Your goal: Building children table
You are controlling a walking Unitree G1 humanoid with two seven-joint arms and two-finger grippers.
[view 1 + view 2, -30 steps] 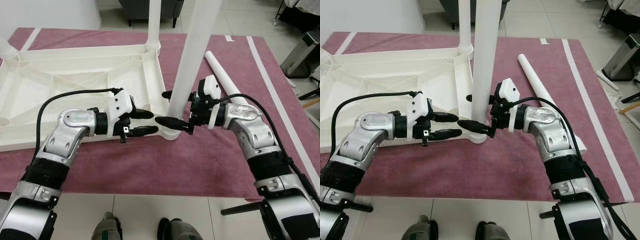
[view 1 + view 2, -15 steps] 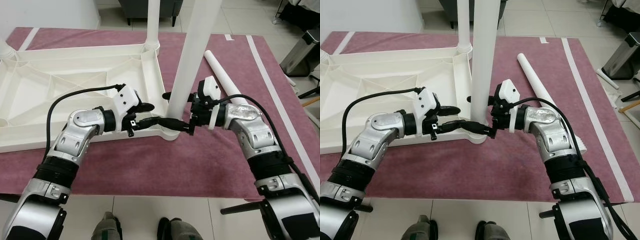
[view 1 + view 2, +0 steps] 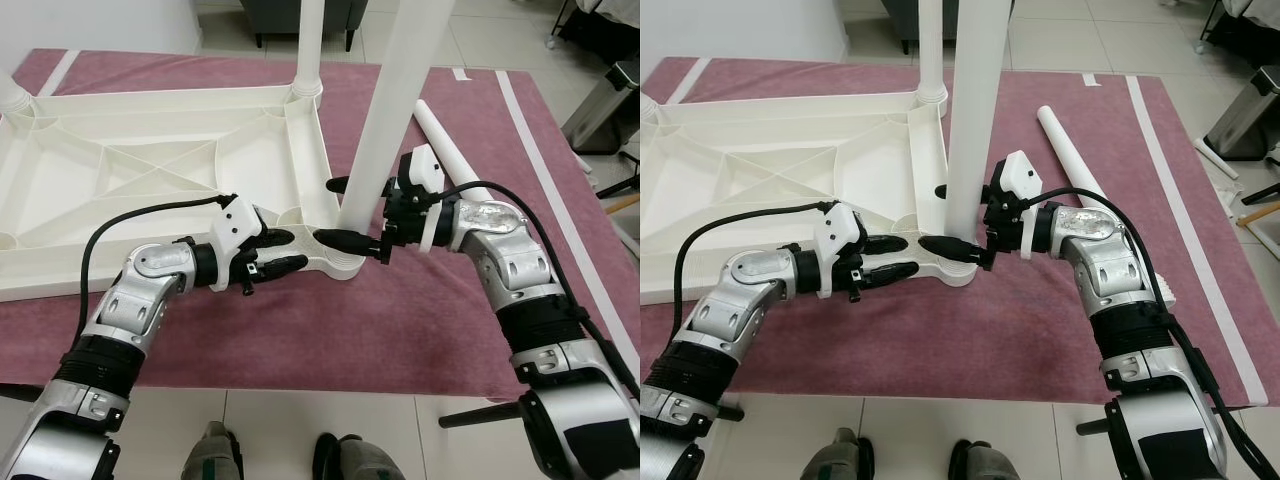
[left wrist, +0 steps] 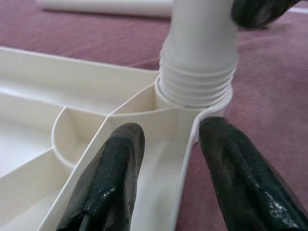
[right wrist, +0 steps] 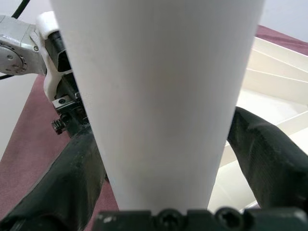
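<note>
Left eye view, sweeping across: the white table top (image 3: 150,180) lies upside down on the maroon rug (image 3: 400,330). At its near corner the left gripper (image 3: 285,250) straddles the frame edge, black fingers (image 4: 108,178) spread either side of the rim. Right beside it, the upright leg (image 3: 385,130) sits in the corner socket, right gripper (image 3: 335,212) wrapped around it, fingers pinching the tube low down. Further right, a spare leg (image 3: 450,160) lies on the rug.
</note>
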